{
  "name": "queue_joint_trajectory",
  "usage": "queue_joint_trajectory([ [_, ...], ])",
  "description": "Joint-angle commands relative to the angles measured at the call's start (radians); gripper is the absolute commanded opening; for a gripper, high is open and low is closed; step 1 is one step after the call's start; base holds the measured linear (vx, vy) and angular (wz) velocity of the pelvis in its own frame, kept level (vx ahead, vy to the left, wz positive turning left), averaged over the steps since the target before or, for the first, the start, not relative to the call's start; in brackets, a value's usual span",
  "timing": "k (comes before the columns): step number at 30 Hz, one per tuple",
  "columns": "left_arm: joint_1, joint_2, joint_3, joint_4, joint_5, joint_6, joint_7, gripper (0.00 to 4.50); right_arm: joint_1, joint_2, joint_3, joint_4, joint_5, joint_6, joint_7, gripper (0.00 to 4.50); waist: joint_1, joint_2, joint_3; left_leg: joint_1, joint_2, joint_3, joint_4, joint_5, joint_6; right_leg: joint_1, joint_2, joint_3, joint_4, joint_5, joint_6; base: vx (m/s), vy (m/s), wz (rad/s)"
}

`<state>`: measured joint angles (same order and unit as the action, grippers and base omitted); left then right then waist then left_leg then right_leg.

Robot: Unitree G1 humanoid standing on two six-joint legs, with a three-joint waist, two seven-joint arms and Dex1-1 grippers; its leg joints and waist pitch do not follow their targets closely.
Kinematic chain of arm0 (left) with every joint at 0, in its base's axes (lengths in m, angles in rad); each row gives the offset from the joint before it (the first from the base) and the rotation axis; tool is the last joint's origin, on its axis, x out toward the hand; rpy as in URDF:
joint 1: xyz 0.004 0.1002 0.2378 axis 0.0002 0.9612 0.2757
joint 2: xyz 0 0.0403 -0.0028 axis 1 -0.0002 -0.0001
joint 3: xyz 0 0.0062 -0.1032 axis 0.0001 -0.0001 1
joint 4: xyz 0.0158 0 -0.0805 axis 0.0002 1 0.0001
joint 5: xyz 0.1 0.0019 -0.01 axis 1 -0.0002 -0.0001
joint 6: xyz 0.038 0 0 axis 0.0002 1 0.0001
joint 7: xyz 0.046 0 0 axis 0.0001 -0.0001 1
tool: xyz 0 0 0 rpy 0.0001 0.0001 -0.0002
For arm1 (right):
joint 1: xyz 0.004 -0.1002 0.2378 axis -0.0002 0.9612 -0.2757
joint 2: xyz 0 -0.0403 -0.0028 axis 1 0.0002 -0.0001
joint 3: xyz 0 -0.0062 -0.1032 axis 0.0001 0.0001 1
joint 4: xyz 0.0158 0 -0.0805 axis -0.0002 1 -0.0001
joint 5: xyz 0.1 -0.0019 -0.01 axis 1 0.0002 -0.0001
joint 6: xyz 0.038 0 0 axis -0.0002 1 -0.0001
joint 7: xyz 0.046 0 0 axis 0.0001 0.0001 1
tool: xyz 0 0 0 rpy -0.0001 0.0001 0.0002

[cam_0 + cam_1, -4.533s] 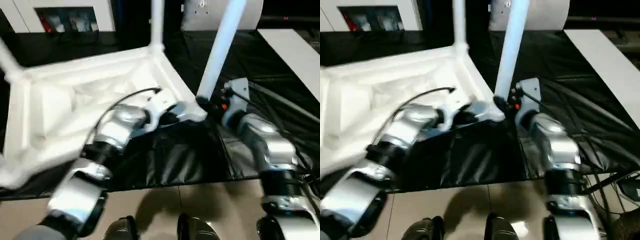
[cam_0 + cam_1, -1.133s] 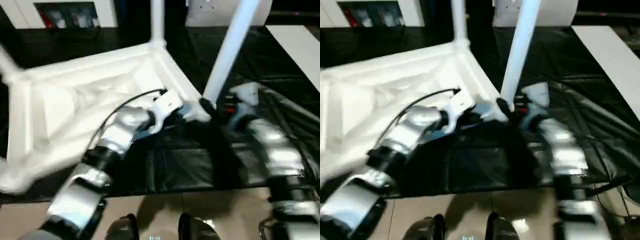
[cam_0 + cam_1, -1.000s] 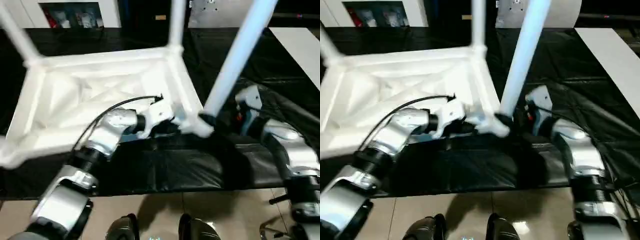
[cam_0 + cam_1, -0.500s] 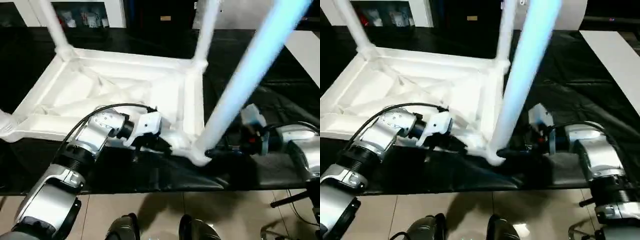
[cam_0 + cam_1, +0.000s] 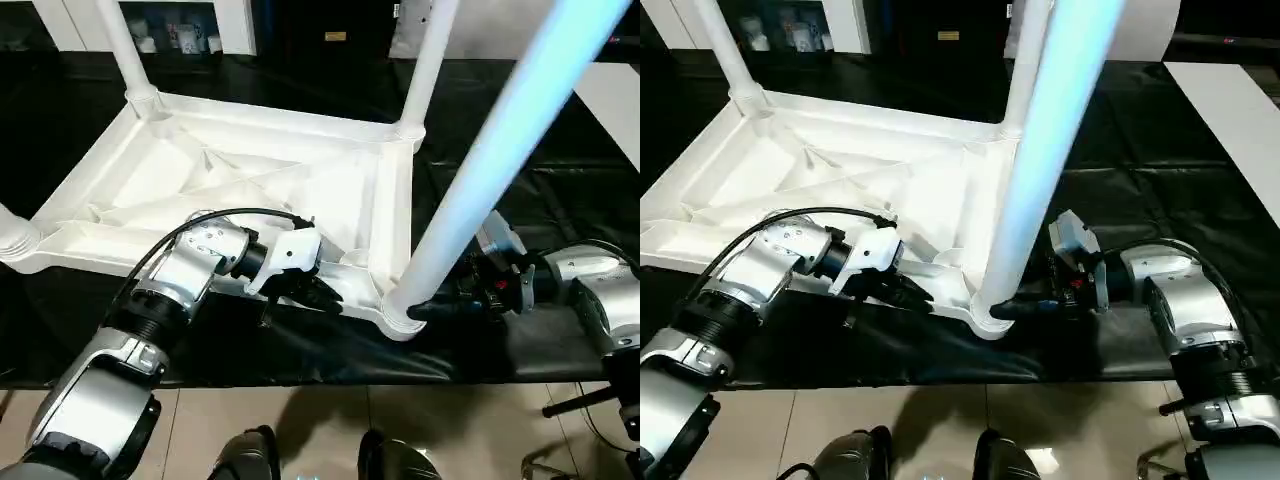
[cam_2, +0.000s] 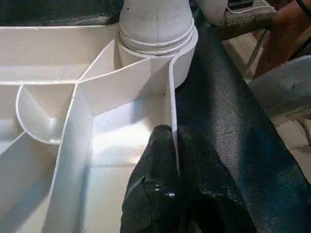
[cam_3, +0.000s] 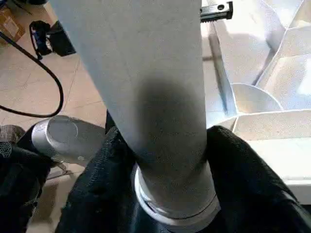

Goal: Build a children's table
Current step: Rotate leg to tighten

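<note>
While I am seating the near leg [image 5: 490,160] in its corner socket [image 5: 398,313], I am keeping it straight over the socket and pushing along its length, not sideways. My right pincer [image 7: 163,165] is clasping that leg just above the socket, a finger on each side. My left pincer [image 6: 170,160] is pinching the rim wall [image 6: 171,97] of the children's table [image 5: 250,190] beside the same socket. That table is lying upside down on the black worktop [image 5: 560,130], ribs upward, legs pointing up, this one leaning slightly.
</note>
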<state>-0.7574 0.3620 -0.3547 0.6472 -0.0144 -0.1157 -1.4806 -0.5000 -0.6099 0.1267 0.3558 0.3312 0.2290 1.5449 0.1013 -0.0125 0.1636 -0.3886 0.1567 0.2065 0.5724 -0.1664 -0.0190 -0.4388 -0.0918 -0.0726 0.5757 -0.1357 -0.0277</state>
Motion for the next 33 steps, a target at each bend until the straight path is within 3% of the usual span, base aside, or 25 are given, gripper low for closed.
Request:
queue_joint_trajectory([
  [1, -0.008, -0.023, -0.017, -0.001, -0.017, 0.008, -0.035, 0.00, 0.019, -0.002, -0.003, -0.041, 0.041, 0.038, 0.007, 1.99, -0.001, -0.018, -0.081, 0.021, 0.079, -0.034, -0.060, -0.173, 0.127, 0.061, -0.078, 0.052, -0.062, -0.335, -0.245, 0.000, 0.000, 0.00],
  [5, -0.015, -0.047, 0.004, 0.005, -0.001, 0.076, 0.064, 0.00, 0.051, 0.046, -0.017, -0.097, 0.040, 0.127, -0.129, 1.97, -0.001, -0.018, -0.076, 0.020, 0.080, -0.036, -0.064, -0.189, 0.116, 0.059, -0.078, 0.054, -0.066, -0.373, -0.230, 0.000, 0.000, 0.00],
  [8, -0.023, -0.073, 0.016, 0.014, 0.019, 0.144, 0.156, 0.00, 0.043, 0.121, -0.036, -0.096, -0.019, 0.174, -0.334, 1.97, -0.011, -0.019, -0.071, 0.023, 0.075, -0.043, -0.069, -0.251, 0.067, 0.057, -0.084, 0.052, -0.079, -0.508, -0.193, 0.000, 0.000, 0.00],
  [9, -0.029, -0.109, 0.028, 0.016, 0.038, 0.202, 0.259, 0.00, 0.022, 0.198, -0.060, -0.083, -0.046, 0.210, -0.494, 1.97, -0.018, -0.018, -0.065, 0.021, 0.072, -0.047, -0.073, -0.272, 0.049, 0.054, -0.085, 0.050, -0.088, -0.568, -0.170, 0.000, 0.000, 0.00],
  [11, -0.032, -0.122, 0.032, 0.017, 0.045, 0.218, 0.294, 0.00, 0.017, 0.220, -0.065, -0.083, -0.053, 0.222, -0.541, 1.96, -0.030, -0.014, -0.063, 0.025, 0.069, -0.056, -0.076, -0.309, 0.019, 0.051, -0.087, 0.045, -0.098, -0.657, -0.133, 0.000, 0.000, 0.00],
  [12, -0.044, -0.163, 0.049, 0.027, 0.056, 0.274, 0.397, 0.00, 0.008, 0.284, -0.067, -0.088, -0.080, 0.243, -0.657, 1.96, -0.039, -0.016, -0.062, 0.027, 0.070, -0.057, -0.076, -0.322, 0.013, 0.049, -0.088, 0.046, -0.102, -0.662, -0.124, 0.000, 0.000, 0.00],
  [14, -0.052, -0.187, 0.060, 0.036, 0.060, 0.304, 0.455, 0.00, 0.001, 0.320, -0.070, -0.087, -0.095, 0.255, -0.725, 1.96, -0.050, -0.016, -0.061, 0.027, 0.068, -0.060, -0.078, -0.347, 0.008, 0.048, -0.086, 0.042, -0.107, -0.677, -0.115, 0.000, 0.000, 0.00],
  [18, -0.088, -0.277, 0.095, 0.081, 0.085, 0.362, 0.653, 0.00, -0.055, 0.463, -0.112, -0.031, -0.161, 0.269, -1.021, 1.93, -0.065, -0.013, -0.062, 0.030, 0.068, -0.058, -0.082, -0.362, 0.005, 0.041, -0.081, 0.042, -0.109, -0.633, -0.117, 0.000, 0.000, 0.00],
  [22, -0.104, -0.340, 0.114, 0.102, 0.106, 0.362, 0.778, 0.00, -0.103, 0.541, -0.149, 0.036, -0.194, 0.239, -1.190, 1.92, -0.067, -0.008, -0.063, 0.035, 0.067, -0.059, -0.084, -0.385, 0.003, 0.039, -0.082, 0.041, -0.116, -0.625, -0.109, 0.000, 0.000, 0.00],
  [25, -0.106, -0.364, 0.124, 0.098, 0.108, 0.369, 0.822, 0.00, -0.111, 0.568, -0.158, 0.035, -0.193, 0.210, -1.209, 1.92, -0.063, -0.008, -0.066, 0.034, 0.069, -0.053, -0.088, -0.359, 0.018, 0.044, -0.080, 0.047, -0.110, -0.514, -0.127, 0.000, 0.000, 0.00],
  [26, -0.106, -0.366, 0.121, 0.094, 0.111, 0.366, 0.824, 0.00, -0.106, 0.565, -0.150, 0.026, -0.198, 0.185, -1.191, 2.46, -0.061, -0.004, -0.069, 0.033, 0.069, -0.051, -0.088, -0.346, 0.022, 0.045, -0.080, 0.048, -0.107, -0.484, -0.135, 0.000, 0.000, 0.00],
  [29, -0.104, -0.355, 0.111, 0.087, 0.120, 0.359, 0.810, 0.00, -0.095, 0.559, -0.163, 0.009, -0.182, 0.166, -1.163, 2.66, -0.058, -0.007, -0.073, 0.028, 0.069, -0.044, -0.086, -0.282, 0.051, 0.051, -0.078, 0.053, -0.093, -0.356, -0.176, 0.000, 0.000, 0.00],
  [30, -0.103, -0.352, 0.109, 0.086, 0.123, 0.358, 0.806, 0.00, -0.092, 0.560, -0.172, 0.006, -0.173, 0.166, -1.159, 2.97, -0.057, -0.007, -0.073, 0.027, 0.069, -0.042, -0.084, -0.266, 0.064, 0.054, -0.079, 0.054, -0.091, -0.337, -0.184, 0.000, 0.000, 0.00],
  [33, -0.092, -0.324, 0.094, 0.080, 0.128, 0.328, 0.758, 0.00, -0.080, 0.524, -0.189, -0.007, -0.163, 0.144, -1.120, 3.16, -0.053, -0.008, -0.076, 0.025, 0.068, -0.039, -0.080, -0.231, 0.087, 0.057, -0.078, 0.053, -0.086, -0.299, -0.202, 0.000, 0.000, 0.00],
])
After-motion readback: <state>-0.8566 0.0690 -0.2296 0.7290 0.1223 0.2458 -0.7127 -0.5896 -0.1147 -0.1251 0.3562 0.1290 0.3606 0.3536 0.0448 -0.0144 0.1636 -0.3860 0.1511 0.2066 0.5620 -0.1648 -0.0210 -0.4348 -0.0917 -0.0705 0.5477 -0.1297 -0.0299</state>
